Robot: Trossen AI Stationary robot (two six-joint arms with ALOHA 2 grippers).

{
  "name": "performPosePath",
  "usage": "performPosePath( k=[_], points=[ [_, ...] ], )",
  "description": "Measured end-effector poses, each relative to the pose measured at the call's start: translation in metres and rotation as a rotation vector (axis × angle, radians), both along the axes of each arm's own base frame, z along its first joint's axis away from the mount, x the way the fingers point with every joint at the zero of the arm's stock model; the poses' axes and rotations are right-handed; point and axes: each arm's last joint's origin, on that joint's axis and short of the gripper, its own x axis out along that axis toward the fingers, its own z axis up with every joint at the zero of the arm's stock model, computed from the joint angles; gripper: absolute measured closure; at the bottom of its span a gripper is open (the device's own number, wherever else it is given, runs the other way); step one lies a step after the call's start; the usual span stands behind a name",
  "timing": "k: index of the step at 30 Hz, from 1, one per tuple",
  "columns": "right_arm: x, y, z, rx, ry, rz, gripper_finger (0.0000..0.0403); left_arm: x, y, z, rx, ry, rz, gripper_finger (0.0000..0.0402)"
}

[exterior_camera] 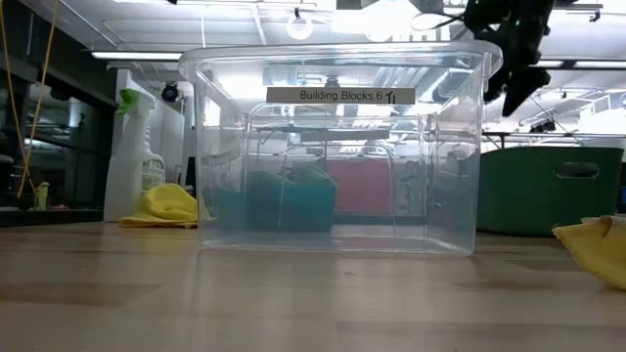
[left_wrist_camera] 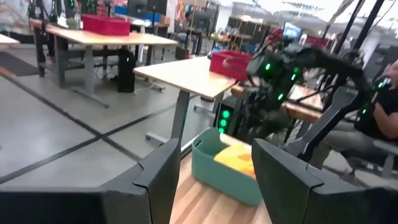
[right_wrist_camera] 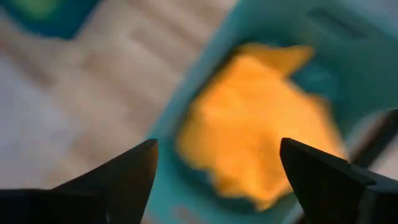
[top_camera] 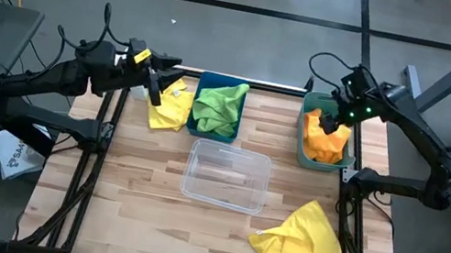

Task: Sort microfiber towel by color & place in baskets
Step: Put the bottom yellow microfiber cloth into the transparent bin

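My left gripper [top_camera: 156,85] [left_wrist_camera: 214,158] hovers open and empty at the table's far left, above a yellow towel [top_camera: 169,107] lying crumpled on the wood. My right gripper [top_camera: 330,124] [right_wrist_camera: 217,158] is open and empty too, standing over the teal basket [top_camera: 302,140], which holds orange towels [right_wrist_camera: 255,127]. Lime green towels [top_camera: 220,105] fill the dark blue basket [top_camera: 206,79]. The clear basket [top_camera: 226,175] stands at the table's middle. A second, larger yellow towel [top_camera: 306,241] lies bunched near the right near corner.
A white spray bottle with a green top [exterior_camera: 132,156] stands at the far left behind the yellow towel [exterior_camera: 166,205]. Bare wood [top_camera: 128,202] lies left of and in front of the clear basket. A desk with a keyboard sits left of the table.
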Motion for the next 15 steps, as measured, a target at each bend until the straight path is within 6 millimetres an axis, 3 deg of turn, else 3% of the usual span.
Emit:
performPosePath(
  k=[6,11,15],
  points=[
    [0.0,0.035,-0.012,0.336,-0.135,0.15,0.0069,-0.001,0.0,-0.004,-0.018,0.043,0.0,0.0216],
    [0.003,0.081,-0.034,0.573,-0.149,0.189,0.0075,-0.001,0.0,-0.006,-0.021,0.054,0.0,0.0216],
    [0.01,0.119,-0.043,0.663,-0.149,0.243,0.0075,0.0,0.0,-0.006,-0.021,0.055,0.001,0.0216]
  ],
)
